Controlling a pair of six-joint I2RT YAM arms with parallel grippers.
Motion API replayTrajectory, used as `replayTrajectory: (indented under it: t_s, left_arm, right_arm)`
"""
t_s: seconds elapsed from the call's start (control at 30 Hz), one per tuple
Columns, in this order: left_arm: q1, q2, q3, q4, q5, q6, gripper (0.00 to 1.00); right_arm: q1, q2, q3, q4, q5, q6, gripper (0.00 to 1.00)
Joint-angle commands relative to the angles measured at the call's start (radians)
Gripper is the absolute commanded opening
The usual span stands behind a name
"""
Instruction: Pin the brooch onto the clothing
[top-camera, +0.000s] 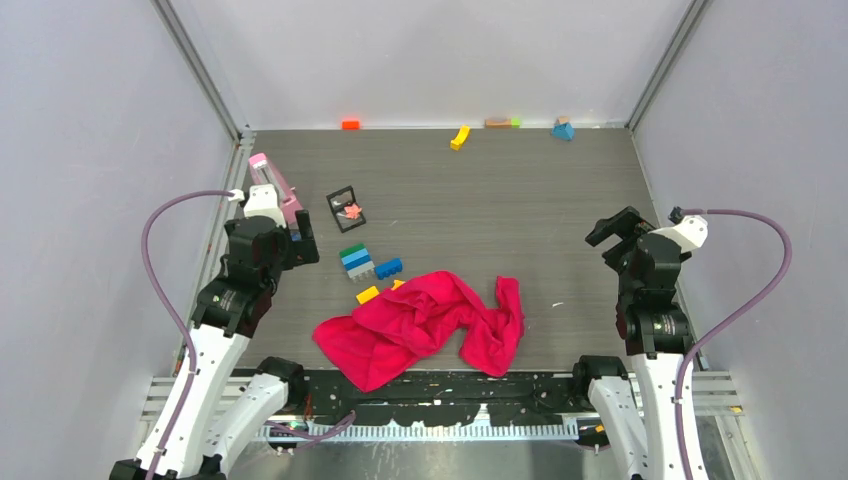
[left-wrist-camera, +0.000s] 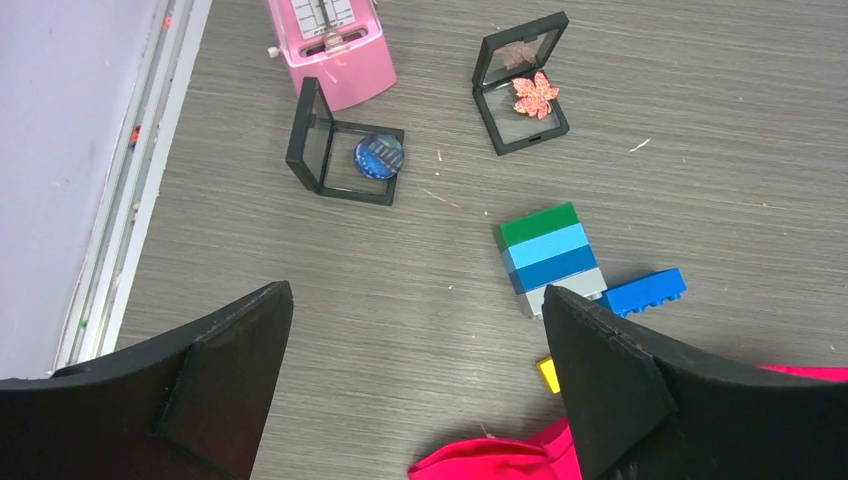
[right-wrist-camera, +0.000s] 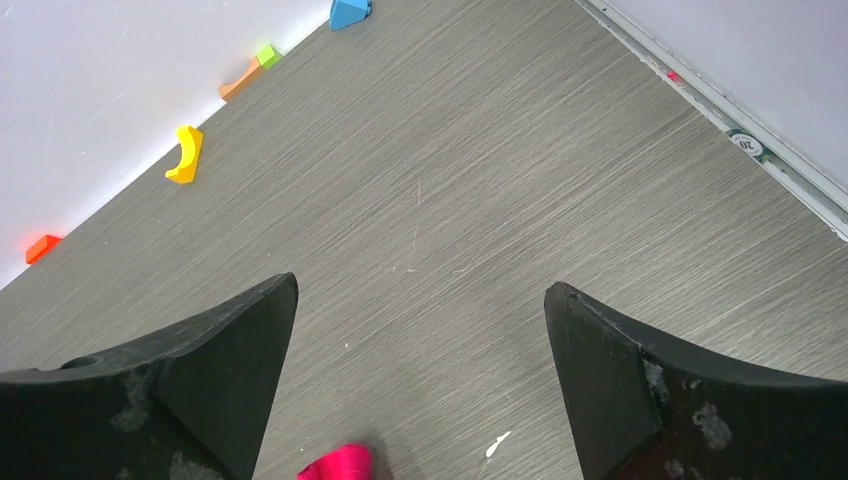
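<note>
Currently nothing is started: we read both the left pincer (left-wrist-camera: 415, 305) and right pincer (right-wrist-camera: 420, 295) as spread and empty. The brooch (left-wrist-camera: 535, 95) lies in an open black case (left-wrist-camera: 532, 140) far-left on the tabletop (top-camera: 520, 210); the clothing (top-camera: 420, 322) lies crumpled near centre. Next, we judge, the left pincer must reach the brooch and lift it from the case.

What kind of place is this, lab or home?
Probably a lab robot test cell, not a home: a grey table boxed in by plain walls with metal corner rails, and loose props, toy bricks and a red T-shirt, scattered on it.
</note>
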Motion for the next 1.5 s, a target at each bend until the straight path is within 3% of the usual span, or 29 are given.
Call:
replayTrajectory:
  t_s: [0.0, 0.5, 0.67, 0.77, 0.83, 1.0, 1.17, 1.47]
  left_arm:
    - [0.006, -0.010, 0.045, -0.001, -0.006, -0.027, 1.00]
    - [0.006, -0.008, 0.018, 0.043, 0.048, 0.008, 1.00]
    - [0.006, 0.043, 0.017, 0.059, 0.227, 0.041, 1.00]
    - [-0.003, 0.102, 0.026, 0.050, 0.327, 0.043, 1.00]
    - [-0.015, 0.138, 0.030, 0.045, 0.389, 0.050, 1.00]
    - [-0.043, 0.159, 0.013, 0.059, 0.487, 0.054, 1.00]
    - [-0.046, 0.166, 0.010, 0.055, 0.487, 0.057, 0.99]
    - [-0.046, 0.135, 0.005, 0.037, 0.446, 0.056, 0.99]
  right_arm:
    - [-0.001, -0.009, 0.041, 0.015, -0.007, 0.015, 1.00]
    - [0.000, 0.007, 0.053, -0.013, -0.122, 0.003, 1.00]
    - [0.000, 0.101, 0.086, -0.021, -0.417, -0.038, 0.99]
    - [0.004, 0.229, 0.103, -0.049, -0.606, -0.040, 0.93]
    - [0.033, 0.284, 0.092, -0.063, -0.636, -0.041, 0.91]
    - [0.261, 0.362, 0.004, -0.045, -0.504, 0.001, 0.89]
    - [0.500, 0.434, -0.107, 0.110, -0.421, 0.147, 0.86]
    - [0.751, 0.621, -0.103, 0.185, -0.156, 0.289, 0.83]
